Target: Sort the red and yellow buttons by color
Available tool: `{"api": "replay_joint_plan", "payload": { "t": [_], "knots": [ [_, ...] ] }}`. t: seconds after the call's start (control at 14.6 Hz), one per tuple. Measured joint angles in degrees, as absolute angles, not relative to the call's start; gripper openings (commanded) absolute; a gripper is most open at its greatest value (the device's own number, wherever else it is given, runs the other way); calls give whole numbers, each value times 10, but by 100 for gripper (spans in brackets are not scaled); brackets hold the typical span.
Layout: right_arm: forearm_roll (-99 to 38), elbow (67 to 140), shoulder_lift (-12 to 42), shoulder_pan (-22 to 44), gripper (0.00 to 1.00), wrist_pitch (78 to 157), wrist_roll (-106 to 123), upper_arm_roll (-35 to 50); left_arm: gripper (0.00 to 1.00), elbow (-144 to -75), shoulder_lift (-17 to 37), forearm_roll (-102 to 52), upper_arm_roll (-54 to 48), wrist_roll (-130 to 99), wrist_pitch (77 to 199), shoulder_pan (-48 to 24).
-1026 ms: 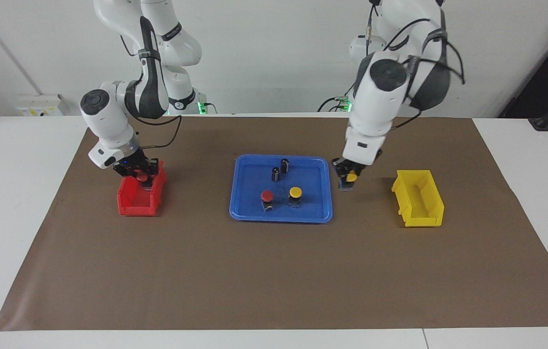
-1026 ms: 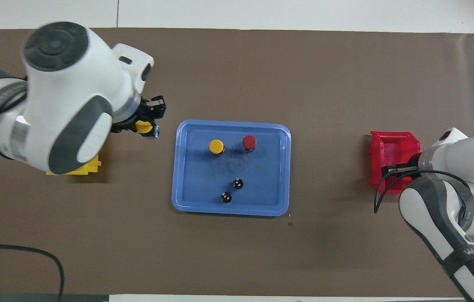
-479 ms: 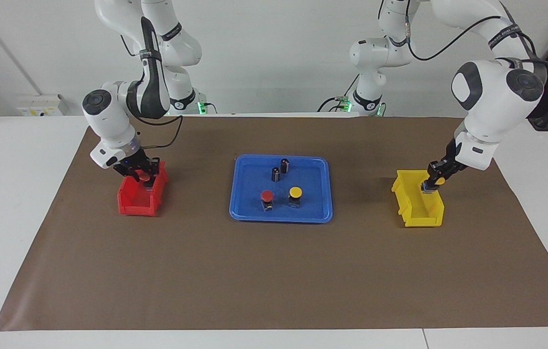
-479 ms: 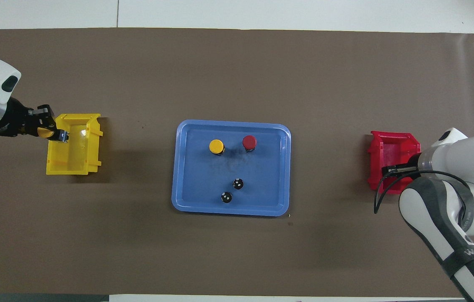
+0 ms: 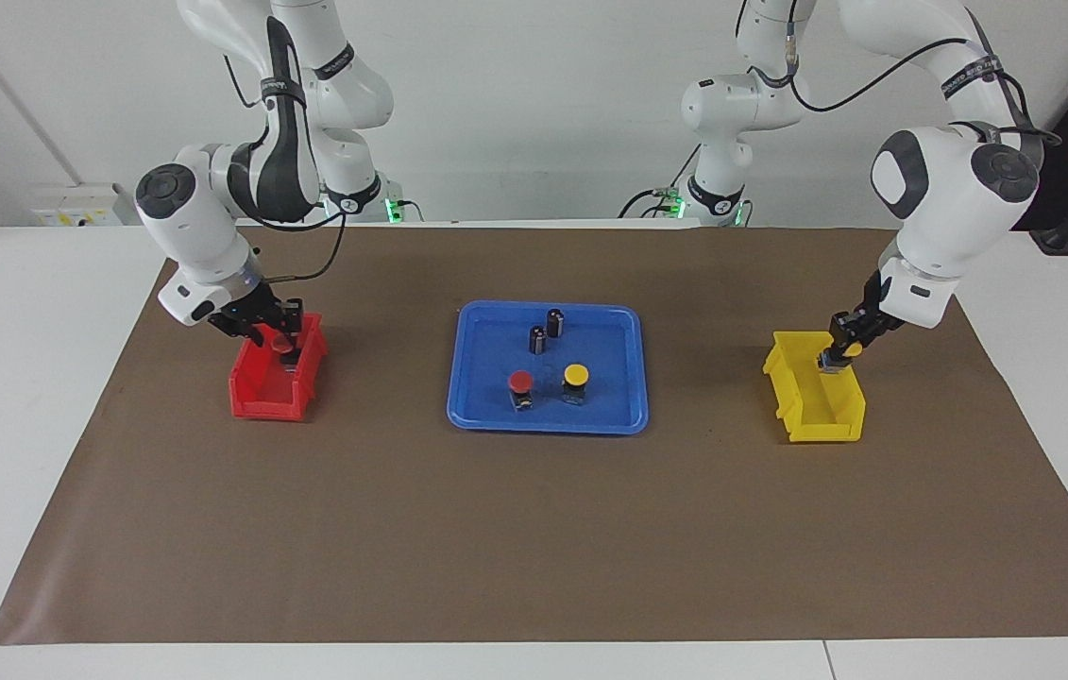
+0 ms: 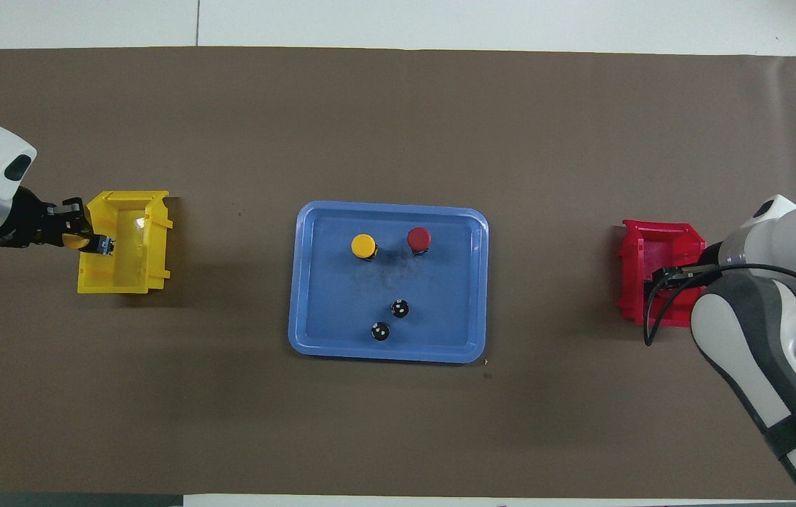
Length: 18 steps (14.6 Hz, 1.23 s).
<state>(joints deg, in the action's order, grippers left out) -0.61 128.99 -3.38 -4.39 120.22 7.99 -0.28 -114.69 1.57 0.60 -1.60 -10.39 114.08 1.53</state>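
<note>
Fingers [image 5: 838,346] of left gripper [image 5: 841,351] clamp one yellow button [image 5: 854,350] over yellow bin [image 5: 817,408]; right gripper [image 5: 271,328] has let go of one red button [image 5: 283,346] in red bin [image 5: 260,404]. Blue tray [image 5: 548,421], mid-counter [image 5: 534,529], holds second red button [image 5: 520,382], second yellow button [image 5: 575,375], two dark cylinders [image 5: 546,331] nearer the robots.

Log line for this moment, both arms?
left gripper: yellow button over yellow bin | right gripper: empty, over red bin

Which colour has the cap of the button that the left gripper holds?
Yellow. The button in the left gripper shows best in the facing view.
</note>
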Motion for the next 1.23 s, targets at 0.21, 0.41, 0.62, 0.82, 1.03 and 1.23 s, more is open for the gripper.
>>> {"api": "replay_joint_plan", "payload": {
  "t": [0.21, 0.41, 0.62, 0.82, 1.03, 1.23],
  "knots": [
    [-7, 1194, -26, -14, 65, 1122, 59, -3, 2, -1202, 16, 6, -17, -96, 1203, 22],
    [-11, 1071, 16, 65, 65, 1088, -23, -1, 2, -1229, 16, 6, -21, -95, 1225, 20],
    [-13, 951, 98, 181, 65, 1083, -186, 3, 2, -1242, 16, 6, -27, -94, 1235, 17],
    [-9, 836, 219, 286, 64, 1086, -314, 4, 40, -1258, 16, 6, -28, -93, 1248, 13],
    [-9, 805, 293, 319, 61, 1137, -340, 2, 89, -1258, 14, 6, -28, -92, 1252, 10],
    [-9, 830, 298, 315, 62, 1155, -338, -1, 93, -1241, 14, 6, -29, -90, 1243, 1]
  ]
}}
